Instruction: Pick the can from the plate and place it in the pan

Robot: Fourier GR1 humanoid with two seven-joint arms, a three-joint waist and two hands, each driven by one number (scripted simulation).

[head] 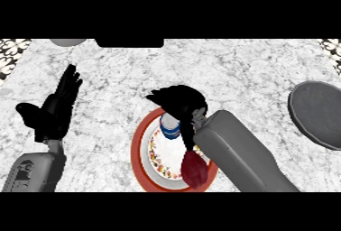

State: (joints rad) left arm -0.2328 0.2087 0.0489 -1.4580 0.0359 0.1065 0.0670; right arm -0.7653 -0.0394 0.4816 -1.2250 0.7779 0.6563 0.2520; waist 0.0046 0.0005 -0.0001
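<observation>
A plate [142, 155] with an orange-red rim and a patterned white centre lies low in the middle of the head view. A blue-and-white can [170, 127] stands on its upper part. My right hand [178, 101] hangs over the can's top with fingers stretched out to the left beyond it. A dark red object [194, 168] lies on the plate's lower right. The dark grey pan [320, 113] sits at the right edge, partly cut off. My left hand [57, 106] rests open at the left, fingers pointing up.
The marble counter [220, 67] stretches between the plate and the pan. A grey round object [68, 42] and a black block [129, 43] sit at the top edge. Patterned tiles [13, 52] show in the upper corners.
</observation>
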